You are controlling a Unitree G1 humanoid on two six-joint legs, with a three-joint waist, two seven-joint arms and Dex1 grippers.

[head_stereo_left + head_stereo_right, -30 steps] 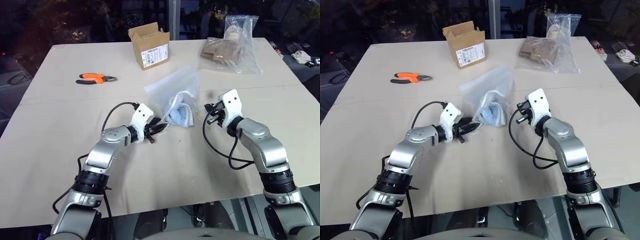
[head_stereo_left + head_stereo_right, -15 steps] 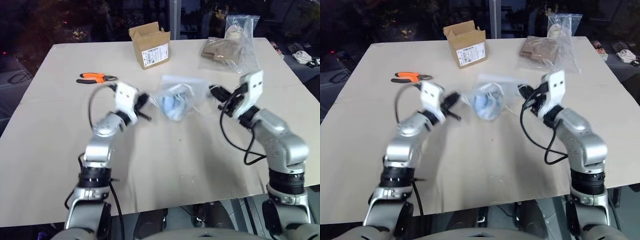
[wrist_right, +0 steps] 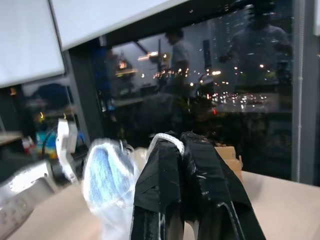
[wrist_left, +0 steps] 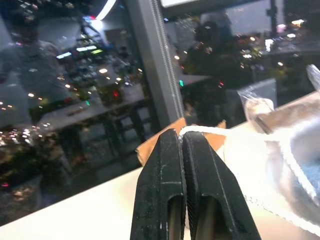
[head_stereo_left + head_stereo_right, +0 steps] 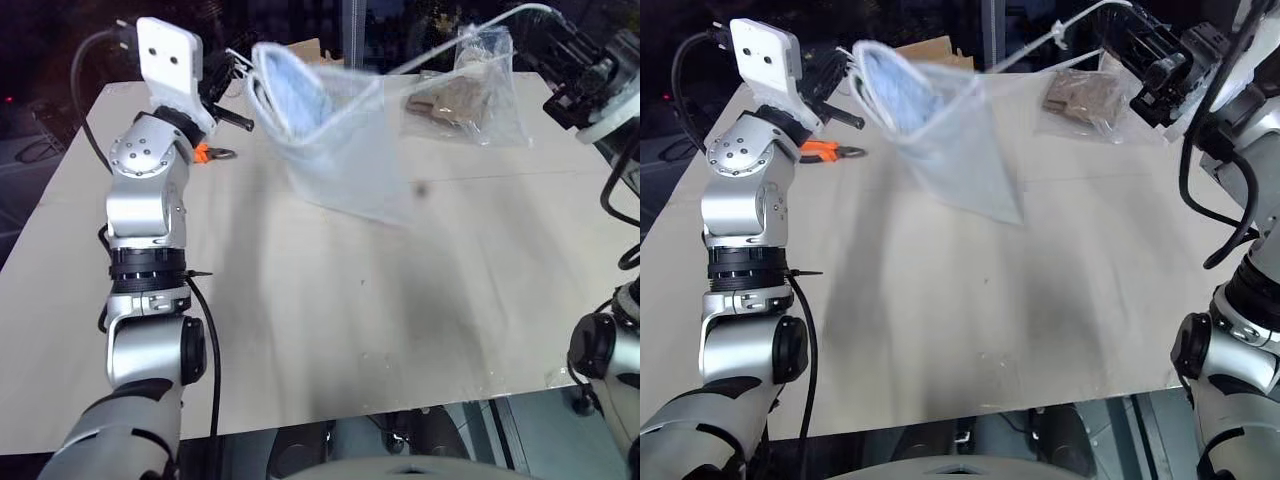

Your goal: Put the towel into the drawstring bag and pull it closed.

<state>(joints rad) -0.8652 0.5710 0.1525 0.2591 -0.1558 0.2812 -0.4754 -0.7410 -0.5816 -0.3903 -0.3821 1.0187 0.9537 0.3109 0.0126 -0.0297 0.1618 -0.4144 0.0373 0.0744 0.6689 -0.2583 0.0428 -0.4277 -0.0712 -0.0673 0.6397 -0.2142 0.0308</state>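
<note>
We see both arms risen since 1 second ago, left end effector (image 5: 232, 66) and right end effector (image 5: 1118, 22) each clamped on the cord, hoisting the drawstring bag (image 5: 345, 140) with the towel (image 5: 290, 95) inside above the desk (image 5: 330, 300), so the mouth is cinching.

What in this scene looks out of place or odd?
The drawstring bag hangs in the air above the table, stretched by its cord between the left gripper and right gripper, with the towel bunched at its mouth.

The drawstring bag (image 5: 340, 150) partly hides the cardboard box (image 5: 300, 45).
</note>
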